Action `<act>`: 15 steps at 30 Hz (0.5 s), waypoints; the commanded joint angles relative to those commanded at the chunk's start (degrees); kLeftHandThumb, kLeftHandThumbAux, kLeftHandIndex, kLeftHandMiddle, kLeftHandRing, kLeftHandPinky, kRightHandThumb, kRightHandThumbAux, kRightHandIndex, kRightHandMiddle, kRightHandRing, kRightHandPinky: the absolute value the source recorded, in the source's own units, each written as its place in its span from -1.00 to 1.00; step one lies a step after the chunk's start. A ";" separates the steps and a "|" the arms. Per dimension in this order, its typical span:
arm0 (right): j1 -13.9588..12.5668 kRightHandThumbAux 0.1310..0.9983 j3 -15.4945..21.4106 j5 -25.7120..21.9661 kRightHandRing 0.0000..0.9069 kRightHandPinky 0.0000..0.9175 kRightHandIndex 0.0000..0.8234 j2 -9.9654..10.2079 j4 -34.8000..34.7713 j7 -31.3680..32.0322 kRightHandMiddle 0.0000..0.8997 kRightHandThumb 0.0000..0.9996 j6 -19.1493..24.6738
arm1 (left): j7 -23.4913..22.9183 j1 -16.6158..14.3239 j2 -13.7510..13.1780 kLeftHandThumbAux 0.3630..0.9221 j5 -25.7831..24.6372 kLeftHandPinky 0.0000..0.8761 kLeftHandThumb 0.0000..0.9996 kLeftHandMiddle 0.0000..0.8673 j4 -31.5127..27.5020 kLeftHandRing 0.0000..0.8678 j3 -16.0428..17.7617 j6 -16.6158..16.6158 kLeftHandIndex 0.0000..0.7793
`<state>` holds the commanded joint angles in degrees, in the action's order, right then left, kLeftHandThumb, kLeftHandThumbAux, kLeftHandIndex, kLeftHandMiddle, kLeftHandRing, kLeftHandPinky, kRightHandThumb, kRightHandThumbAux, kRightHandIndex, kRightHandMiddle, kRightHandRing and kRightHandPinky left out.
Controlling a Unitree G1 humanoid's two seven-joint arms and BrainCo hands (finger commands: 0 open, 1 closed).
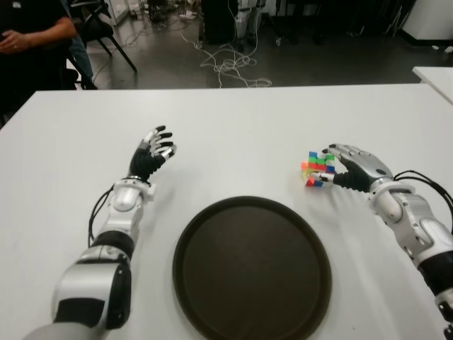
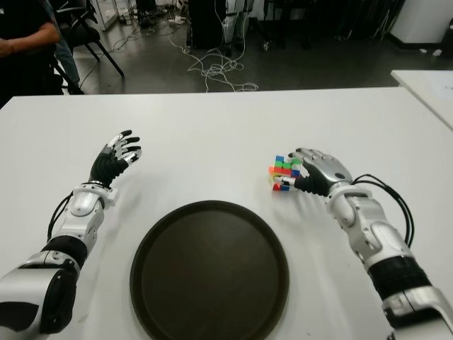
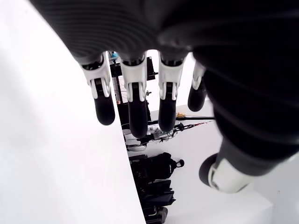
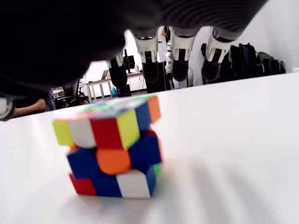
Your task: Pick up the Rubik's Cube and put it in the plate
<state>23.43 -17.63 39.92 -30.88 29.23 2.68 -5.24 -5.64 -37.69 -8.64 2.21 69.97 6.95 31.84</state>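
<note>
The Rubik's Cube (image 1: pixel 316 168) stands on the white table (image 1: pixel 233 134), to the right of and just beyond the dark round plate (image 1: pixel 251 276). My right hand (image 1: pixel 333 164) is right beside the cube on its right. Its fingers (image 4: pixel 180 51) stretch over the cube's top and the thumb shows low at the cube's side. In the right wrist view the cube (image 4: pixel 112 149) sits on the table under the spread fingers, with no finger closed on it. My left hand (image 1: pixel 154 147) shows to the left of the plate, its fingers (image 3: pixel 135 112) spread and holding nothing.
A person in dark clothes (image 1: pixel 28 35) sits past the table's far left corner, beside a chair. Cables (image 1: pixel 226 67) lie on the floor beyond the far edge. Another white table (image 1: pixel 435 78) stands at the right.
</note>
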 joint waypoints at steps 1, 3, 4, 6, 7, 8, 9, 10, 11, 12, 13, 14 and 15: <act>0.14 -0.83 -0.16 -0.04 -1.00 -0.92 -1.00 0.11 0.35 -0.02 -1.00 -0.73 -0.11 | 0.02 0.01 0.03 0.25 0.00 -0.56 -0.62 -0.53 0.00 -0.54 0.00 0.05 -0.72; 0.40 -0.80 -0.41 -0.14 -1.00 -0.92 -1.00 0.28 0.80 0.07 -1.00 -0.73 -0.13 | 0.01 0.01 0.05 0.24 -0.03 -0.55 -0.62 -0.53 0.00 -0.54 0.01 0.09 -0.72; 0.51 -0.78 -0.50 -0.19 -1.00 -0.95 -1.00 0.33 0.94 0.15 -1.00 -0.73 -0.10 | 0.00 0.01 0.06 0.24 -0.04 -0.56 -0.61 -0.53 -0.01 -0.54 0.02 0.10 -0.71; 0.75 -0.74 -0.76 -0.19 -1.00 -0.97 -1.00 0.48 1.25 0.30 -1.00 -0.74 0.04 | 0.00 0.02 0.08 0.23 -0.08 -0.57 -0.62 -0.53 -0.02 -0.54 0.04 0.14 -0.71; 0.91 -0.73 -0.96 -0.06 -1.00 -0.98 -1.00 0.64 1.50 0.22 -1.00 -0.75 0.13 | 0.02 0.02 0.09 0.22 -0.06 -0.58 -0.62 -0.53 -0.03 -0.54 0.03 0.15 -0.71; 1.03 -0.70 -1.10 0.03 -1.00 -0.99 -1.00 0.75 1.68 0.15 -1.00 -0.75 0.20 | 0.03 0.02 0.09 0.22 -0.05 -0.58 -0.62 -0.54 -0.03 -0.55 0.02 0.16 -0.72; 1.13 -0.68 -1.26 0.14 -1.00 -0.99 -1.00 0.85 1.91 -0.01 -1.00 -0.76 0.21 | 0.06 0.02 0.09 0.22 -0.01 -0.59 -0.62 -0.54 -0.03 -0.55 -0.01 0.14 -0.72; 1.20 -0.65 -1.37 0.20 -1.00 -1.00 -1.00 0.90 2.06 -0.13 -1.00 -0.77 0.22 | 0.08 0.02 0.09 0.22 0.01 -0.59 -0.63 -0.55 -0.03 -0.56 -0.04 0.13 -0.72; 1.28 -0.65 -1.48 0.26 -1.00 -1.00 -1.00 0.95 2.26 -0.28 -1.00 -0.77 0.18 | 0.10 0.02 0.08 0.22 0.05 -0.59 -0.63 -0.55 -0.03 -0.56 -0.07 0.09 -0.72; 1.34 -0.63 -1.56 0.28 -1.00 -1.00 -1.00 0.97 2.41 -0.39 -1.00 -0.77 0.15 | 0.11 0.01 0.06 0.21 0.08 -0.59 -0.63 -0.55 -0.03 -0.56 -0.09 0.06 -0.72; 1.38 -0.62 -1.62 0.28 -1.00 -1.00 -1.00 0.98 2.51 -0.47 -1.00 -0.78 0.12 | 0.12 0.01 0.06 0.21 0.09 -0.59 -0.64 -0.55 -0.03 -0.56 -0.10 0.04 -0.73; 1.44 -0.62 -1.74 0.37 -1.00 -1.00 -1.00 1.02 2.73 -0.70 -1.00 -0.78 0.09 | 0.11 0.02 0.03 0.21 0.15 -0.59 -0.64 -0.55 -0.05 -0.56 -0.15 0.04 -0.73; 1.52 -0.59 -1.91 0.52 -1.00 -1.00 -1.00 1.09 3.05 -1.03 -1.00 -0.78 0.04 | 0.08 0.04 0.00 0.20 0.19 -0.59 -0.65 -0.55 -0.08 -0.55 -0.20 0.03 -0.73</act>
<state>24.95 -19.54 40.44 -29.79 32.28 1.65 -5.20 -5.57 -37.66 -8.64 2.40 69.89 6.76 31.87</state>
